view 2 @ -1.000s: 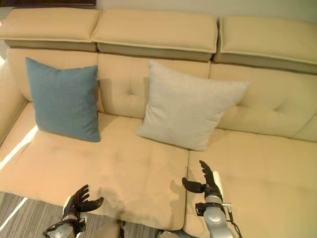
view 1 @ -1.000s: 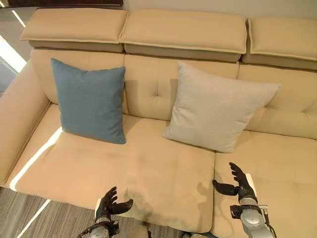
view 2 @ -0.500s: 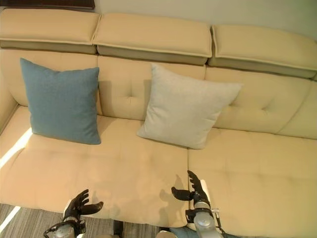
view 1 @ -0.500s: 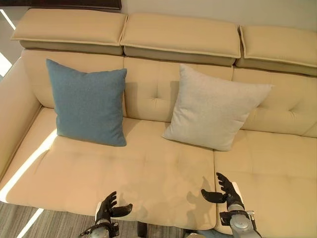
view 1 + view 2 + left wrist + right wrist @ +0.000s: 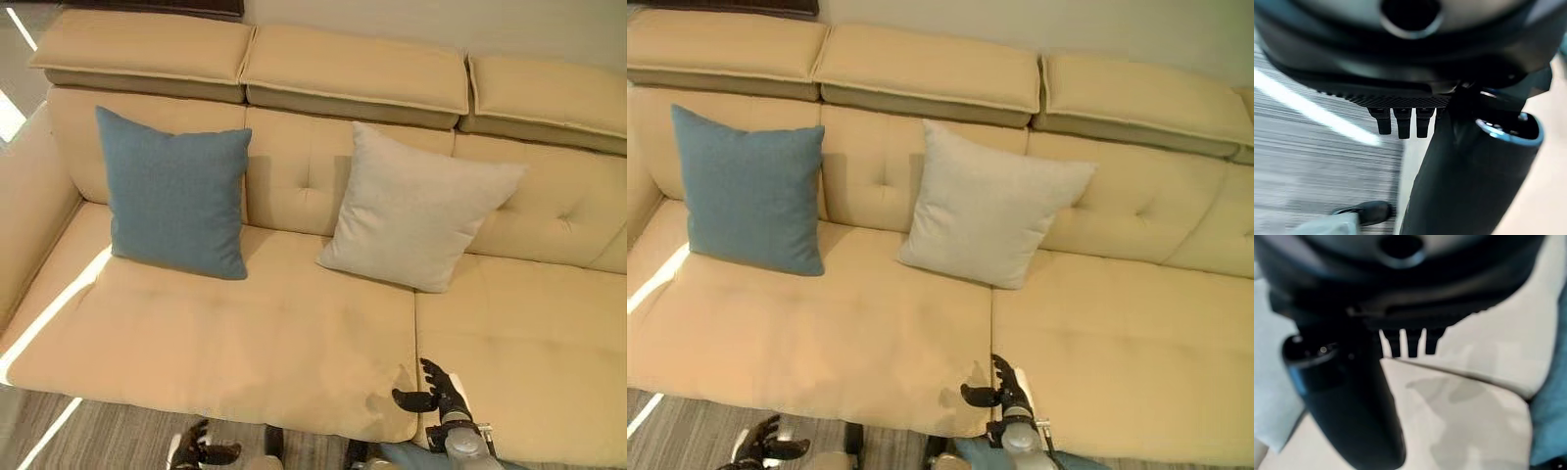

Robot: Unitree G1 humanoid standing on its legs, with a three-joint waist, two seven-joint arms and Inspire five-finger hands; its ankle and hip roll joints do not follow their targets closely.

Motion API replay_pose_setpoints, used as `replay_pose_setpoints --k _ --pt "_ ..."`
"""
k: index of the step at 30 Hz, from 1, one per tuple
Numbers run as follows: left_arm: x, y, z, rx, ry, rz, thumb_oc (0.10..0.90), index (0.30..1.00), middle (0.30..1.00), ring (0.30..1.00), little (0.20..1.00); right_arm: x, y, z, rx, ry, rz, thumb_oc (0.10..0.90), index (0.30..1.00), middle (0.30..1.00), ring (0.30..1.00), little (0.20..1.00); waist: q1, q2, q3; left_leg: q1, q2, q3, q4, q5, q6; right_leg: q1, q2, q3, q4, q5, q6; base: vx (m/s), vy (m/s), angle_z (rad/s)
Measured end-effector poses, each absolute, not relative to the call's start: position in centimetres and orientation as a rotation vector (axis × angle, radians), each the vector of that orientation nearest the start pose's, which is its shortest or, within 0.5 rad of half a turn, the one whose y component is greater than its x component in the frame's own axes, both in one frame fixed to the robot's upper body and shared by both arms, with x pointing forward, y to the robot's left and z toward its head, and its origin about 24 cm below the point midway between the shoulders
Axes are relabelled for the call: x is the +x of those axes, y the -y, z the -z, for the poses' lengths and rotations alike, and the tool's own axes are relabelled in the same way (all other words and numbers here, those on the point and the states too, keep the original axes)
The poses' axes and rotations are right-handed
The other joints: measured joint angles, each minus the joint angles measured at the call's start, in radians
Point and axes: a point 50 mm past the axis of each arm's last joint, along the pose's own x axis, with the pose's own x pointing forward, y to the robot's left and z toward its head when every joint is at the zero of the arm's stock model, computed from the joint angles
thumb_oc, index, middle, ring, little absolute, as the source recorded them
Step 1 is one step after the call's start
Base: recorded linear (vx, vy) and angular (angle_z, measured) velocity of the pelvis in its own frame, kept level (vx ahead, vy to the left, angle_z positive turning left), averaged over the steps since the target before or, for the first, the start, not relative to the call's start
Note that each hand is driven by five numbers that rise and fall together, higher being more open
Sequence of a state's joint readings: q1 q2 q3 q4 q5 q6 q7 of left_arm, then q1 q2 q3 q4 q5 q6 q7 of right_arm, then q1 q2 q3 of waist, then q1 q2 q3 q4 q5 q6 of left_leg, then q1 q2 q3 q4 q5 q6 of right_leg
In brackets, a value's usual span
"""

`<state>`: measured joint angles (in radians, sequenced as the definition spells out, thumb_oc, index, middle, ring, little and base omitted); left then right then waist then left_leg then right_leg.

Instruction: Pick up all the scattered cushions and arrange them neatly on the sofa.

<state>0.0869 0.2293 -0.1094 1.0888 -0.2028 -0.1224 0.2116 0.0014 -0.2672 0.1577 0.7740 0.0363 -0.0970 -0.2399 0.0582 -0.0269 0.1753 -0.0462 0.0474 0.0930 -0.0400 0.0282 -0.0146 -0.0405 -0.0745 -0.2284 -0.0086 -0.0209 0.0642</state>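
Two cushions up, hands free

I see the blue cushion (image 5: 176, 201) and the grey cushion (image 5: 416, 208) leaning on the sofa (image 5: 245, 343) back, so they stand up. My left hand (image 5: 201, 453) and right hand (image 5: 436, 390) hang low by the seat's front, fingers loose, holding nothing.

The right hand (image 5: 438, 387) is dark, almost black, with slim jointed fingers (image 5: 431, 370) and a pale white strip along its outer edge. It sits on a rounded silver-grey wrist (image 5: 453, 441) with a dark band where the two meet. The left hand (image 5: 201, 450) has the same dark build, with a white patch on its side. Seen from the wrists, each hand has a glossy black shell, a ribbed dark edge and short square-tipped fingers (image 5: 1403, 122) in a row. Each thumb (image 5: 1347, 401) is thick, smooth and rounded, with a faint bluish sheen at its rim.
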Motion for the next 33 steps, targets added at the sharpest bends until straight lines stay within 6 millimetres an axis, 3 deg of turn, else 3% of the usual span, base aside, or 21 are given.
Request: replay_pose_setpoints --k 4,8,10,12,13,15,19,22,26,28,29,30,31,32,33 --pt "10.1 -22.8 15.2 0.183 -1.013 -0.31 0.8 0.9 0.9 0.9 0.9 18.4 22.7 10.2 -0.337 -0.659 0.207 0.8 0.9 0.9 0.9 0.9 -0.014 0.014 0.0 -0.054 0.005 -0.05 0.058 0.008 -0.012 0.04 0.017 -0.049 -0.084 0.039 -0.019 -0.13 -0.014 0.4" --pt "11.1 -22.1 15.0 0.197 -0.987 -0.267 0.8 0.9 0.9 0.9 0.9 18.4 23.3 10.3 -0.341 -0.676 0.226 0.8 0.9 0.9 0.9 0.9 -0.028 0.025 -0.001 -0.064 0.008 -0.083 0.07 0.05 -0.075 0.039 0.012 -0.05 -0.084 0.04 -0.029 -0.18 0.063 0.01" --pt "12.0 -22.0 14.7 0.198 -0.957 -0.259 0.8 0.9 0.9 0.9 0.9 18.3 23.5 10.4 -0.344 -0.681 0.23 0.8 0.9 0.9 0.9 0.9 -0.041 0.013 0.003 -0.061 0.003 -0.105 0.07 0.065 -0.099 0.029 -0.01 -0.051 -0.084 0.048 -0.059 -0.11 0.092 -0.11" --pt "12.1 -22.2 14.6 0.201 -0.955 -0.262 0.8 0.9 0.9 0.9 0.9 18.5 23.6 10.2 -0.349 -0.675 0.23 0.8 0.9 0.9 0.9 0.9 -0.045 -0.003 0.009 -0.061 -0.013 -0.1 0.153 0.011 -0.075 0.031 -0.037 -0.032 -0.082 0.059 -0.065 -0.12 0.157 -0.36" --pt "12.4 -21.6 14.7 0.192 -0.949 -0.251 0.8 0.9 0.9 0.9 0.9 18.0 24.3 10.3 -0.365 -0.689 0.242 0.8 0.9 0.9 0.9 0.9 -0.081 0.002 0.004 -0.035 -0.003 -0.108 0.231 -0.04 -0.083 0.035 -0.053 -0.019 -0.078 0.066 -0.059 -0.12 0.17 -0.32" --pt "12.9 -20.9 14.6 0.186 -0.937 -0.231 0.8 0.9 0.9 0.9 0.9 17.2 25.0 10.5 -0.369 -0.706 0.265 0.8 0.9 0.9 0.9 0.9 -0.1 0.016 -0.005 -0.021 0.001 -0.125 0.227 -0.063 -0.109 0.029 -0.053 -0.011 -0.065 0.066 -0.044 -0.1 0.15 -0.16" --pt "15.5 -19.4 13.7 0.216 -0.857 -0.138 0.8 0.9 0.9 0.9 0.9 15.3 25.3 11.8 -0.338 -0.796 0.306 0.8 0.9 0.9 0.9 0.9 -0.134 0.009 -0.015 0.052 -0.014 -0.171 0.063 -0.083 -0.082 0.019 -0.06 -0.011 -0.062 0.081 -0.003 -0.16 0.25 0.09" --pt "16.1 -18.9 13.5 0.251 -0.833 -0.096 0.8 0.9 0.9 0.9 0.9 15.4 25.0 11.9 -0.332 -0.805 0.302 0.8 0.9 0.9 0.9 0.9 -0.132 -0.007 -0.014 0.056 -0.045 -0.169 0.027 -0.079 -0.064 -0.027 -0.094 0.013 -0.026 0.091 0.029 -0.26 0.294 -0.17" --pt "14.3 -20.7 14.3 0.291 -0.916 -0.137 0.8 0.9 0.9 0.9 0.9 16.7 23.2 11.9 -0.311 -0.784 0.265 0.8 0.9 0.9 0.9 0.9 -0.12 -0.032 -0.009 0.049 -0.101 -0.116 0.035 -0.089 -0.006 -0.078 -0.144 0.048 -0.026 0.147 0.063 -0.26 0.151 -0.44" --pt "13.4 -21.7 14.5 0.292 -0.948 -0.176 0.8 0.9 0.9 0.9 0.9 17.6 22.3 11.8 -0.325 -0.769 0.223 0.8 0.9 0.9 0.9 0.9 -0.097 -0.042 -0.005 0.041 -0.1 -0.072 0.041 -0.091 0.004 -0.11 -0.14 0.026 -0.03 0.191 0.054 -0.16 0.084 -0.86" --pt "12.5 -22.6 14.7 0.301 -0.97 -0.2 0.8 0.9 0.9 0.9 0.9 18.1 21.6 11.8 -0.337 -0.764 0.193 0.8 0.9 0.9 0.9 0.9 -0.077 -0.047 -0.001 0.036 -0.099 -0.026 0.048 -0.093 0.021 -0.132 -0.138 -0.035 -0.034 0.232 0.042 -0.13 0.068 -0.7" --pt "12.0 -22.9 14.8 0.307 -0.986 -0.206 0.8 0.9 0.9 0.9 0.9 18.1 21.6 11.9 -0.34 -0.77 0.19 0.8 0.9 0.9 0.9 0.9 -0.074 -0.046 0.0 0.036 -0.101 -0.021 0.054 -0.098 0.043 -0.135 -0.141 -0.065 -0.018 0.229 0.045 -0.29 0.111 -0.47" --pt "11.5 -23.3 14.8 0.298 -0.995 -0.229 0.8 0.9 0.9 0.9 0.9 17.4 21.6 12.2 -0.34 -0.792 0.186 0.8 0.9 0.9 0.9 0.9 -0.057 -0.039 0.004 0.035 -0.084 -0.006 0.052 -0.089 0.066 -0.158 -0.138 -0.071 0.081 0.153 0.075 -0.22 0.072 -0.02" --pt "11.4 -23.4 14.8 0.295 -0.996 -0.236 0.8 0.9 0.9 0.9 0.9 17.2 21.6 12.4 -0.342 -0.801 0.185 0.8 0.9 0.9 0.9 0.9 -0.046 -0.026 0.011 0.041 -0.064 0.003 0.051 -0.09 0.068 -0.186 -0.119 -0.06 0.215 0.075 0.074 -0.22 0.048 -0.03" --pt "11.4 -23.4 14.8 0.296 -0.996 -0.236 0.8 0.9 0.9 0.9 0.9 17.2 21.6 12.4 -0.342 -0.802 0.185 0.8 0.9 0.9 0.9 0.9 -0.045 -0.026 0.011 0.041 -0.063 0.003 0.051 -0.09 0.068 -0.187 -0.118 -0.059 0.221 0.073 0.074 -0.12 -0.016 -0.21"
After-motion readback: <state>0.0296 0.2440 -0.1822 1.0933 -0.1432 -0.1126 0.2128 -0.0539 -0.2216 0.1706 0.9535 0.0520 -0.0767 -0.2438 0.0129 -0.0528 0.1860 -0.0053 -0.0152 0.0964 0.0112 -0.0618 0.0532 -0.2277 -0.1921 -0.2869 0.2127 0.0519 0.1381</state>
